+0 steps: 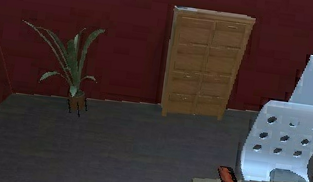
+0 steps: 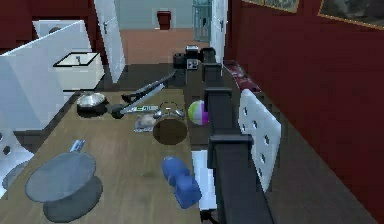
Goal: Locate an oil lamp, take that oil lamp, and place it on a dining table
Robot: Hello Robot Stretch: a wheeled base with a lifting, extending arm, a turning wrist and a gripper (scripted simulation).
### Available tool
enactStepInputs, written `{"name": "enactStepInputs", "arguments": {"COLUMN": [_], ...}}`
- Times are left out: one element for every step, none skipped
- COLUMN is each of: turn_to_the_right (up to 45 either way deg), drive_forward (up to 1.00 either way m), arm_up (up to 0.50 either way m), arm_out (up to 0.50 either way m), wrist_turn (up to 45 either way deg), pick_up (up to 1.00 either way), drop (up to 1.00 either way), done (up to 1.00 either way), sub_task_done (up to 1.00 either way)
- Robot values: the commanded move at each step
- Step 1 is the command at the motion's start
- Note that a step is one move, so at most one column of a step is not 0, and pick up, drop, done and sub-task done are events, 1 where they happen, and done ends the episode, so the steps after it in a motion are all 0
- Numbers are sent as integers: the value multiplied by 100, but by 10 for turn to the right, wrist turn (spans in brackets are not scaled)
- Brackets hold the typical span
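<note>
Arm (image 2: 232, 160) is reaching out over the dining table (image 2: 120, 150), with a white chair (image 2: 262, 128) standing just beside it. Gripper (image 2: 184, 62) is hanging at the far end amid clutter; finger spacing and load cannot be told. Striped ball (image 2: 198, 112) is past the table's right edge; blue lump (image 2: 181, 183), pan (image 2: 91, 102) and grey plates (image 2: 58, 180) are crowding the top. Glassy thing (image 2: 168, 126) beside the ball: cannot tell if it is the oil lamp. Forward view is showing a wooden dresser (image 1: 205, 65) and a potted plant (image 1: 72, 60).

Stretches the arm (image 2: 228, 160) far out as a dark square bar, climbing from the arm side view's bottom edge just right of middle. Carries the gripper (image 2: 186, 60) at its far end; cannot tell whether holding anything.
</note>
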Motion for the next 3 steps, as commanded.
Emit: {"name": "enactStepInputs", "arguments": {"turn_to_the_right": [0,0,0], "drive_forward": [0,0,0], "arm_up": [0,4,0], "arm_out": [0,0,-8], "wrist_turn": [0,0,0], "pick_up": [0,0,0], "drop": [100,0,0], "done": [0,0,0], "sub_task_done": [0,0,0]}}
